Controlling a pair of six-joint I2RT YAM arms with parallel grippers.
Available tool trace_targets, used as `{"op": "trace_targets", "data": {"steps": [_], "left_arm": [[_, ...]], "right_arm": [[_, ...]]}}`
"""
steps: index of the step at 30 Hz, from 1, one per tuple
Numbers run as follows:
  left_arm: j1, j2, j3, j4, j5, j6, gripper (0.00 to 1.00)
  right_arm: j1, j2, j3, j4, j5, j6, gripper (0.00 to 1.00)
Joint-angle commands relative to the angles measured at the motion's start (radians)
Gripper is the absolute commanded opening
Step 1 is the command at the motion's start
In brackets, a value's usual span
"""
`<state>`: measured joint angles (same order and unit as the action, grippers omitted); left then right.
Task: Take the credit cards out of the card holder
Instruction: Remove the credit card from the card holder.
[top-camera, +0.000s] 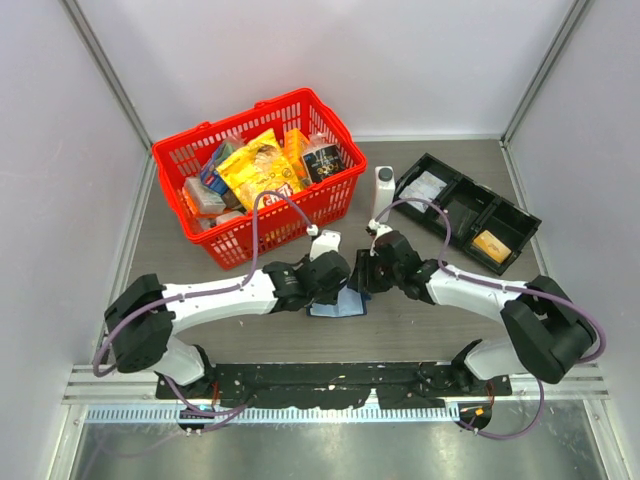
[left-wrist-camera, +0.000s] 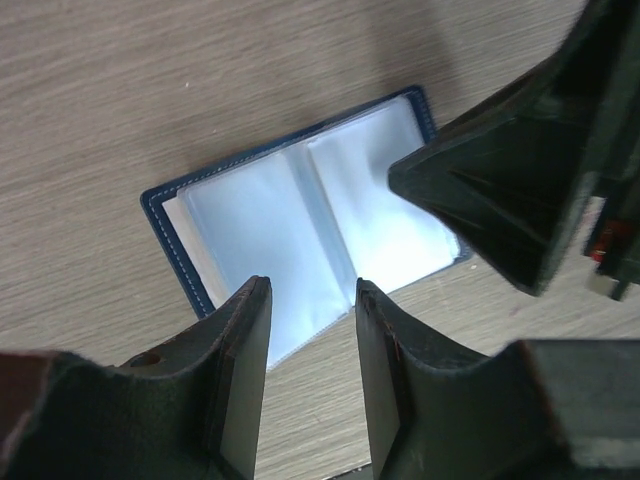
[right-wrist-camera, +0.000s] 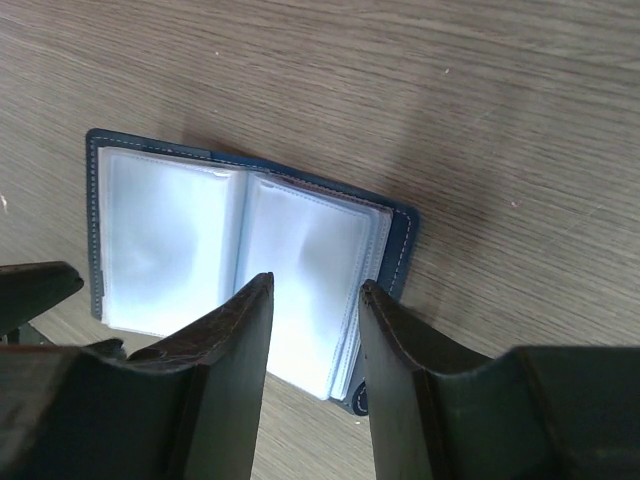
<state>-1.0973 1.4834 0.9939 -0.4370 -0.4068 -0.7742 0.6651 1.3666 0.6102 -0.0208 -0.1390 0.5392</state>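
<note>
The card holder (top-camera: 340, 304) lies open and flat on the table, navy cover down, pale clear sleeves up. It shows in the left wrist view (left-wrist-camera: 300, 215) and the right wrist view (right-wrist-camera: 230, 255). No card shows in the sleeves that face up. My left gripper (top-camera: 337, 285) (left-wrist-camera: 308, 300) is open and empty, just above the holder's near edge. My right gripper (top-camera: 362, 278) (right-wrist-camera: 315, 290) is open and empty, above the holder's other side. An orange-gold credit card (top-camera: 491, 246) lies in the black tray.
A red basket (top-camera: 331, 196) full of snack packets stands at the back left. A black compartment tray (top-camera: 452, 200) with white packets sits at the back right. The two grippers are close together over the holder, and the right one looms in the left wrist view (left-wrist-camera: 510, 190).
</note>
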Motion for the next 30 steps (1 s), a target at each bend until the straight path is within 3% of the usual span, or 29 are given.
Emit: {"op": "trace_targets", "data": {"steps": [1,14,30], "left_arm": [[0.03,0.04,-0.035,0.029,0.023,-0.065,0.41],[0.117,0.086,-0.139,0.078,0.149,-0.14,0.14],[0.122,0.1,-0.146,0.103,0.183,-0.134,0.12]], "right_arm": [[0.005,0.034,-0.004,0.067,-0.002,0.011,0.45],[0.005,0.057,-0.016,0.096,-0.056,0.016,0.4],[0.008,0.062,-0.01,0.177,-0.2,0.044,0.36]]}}
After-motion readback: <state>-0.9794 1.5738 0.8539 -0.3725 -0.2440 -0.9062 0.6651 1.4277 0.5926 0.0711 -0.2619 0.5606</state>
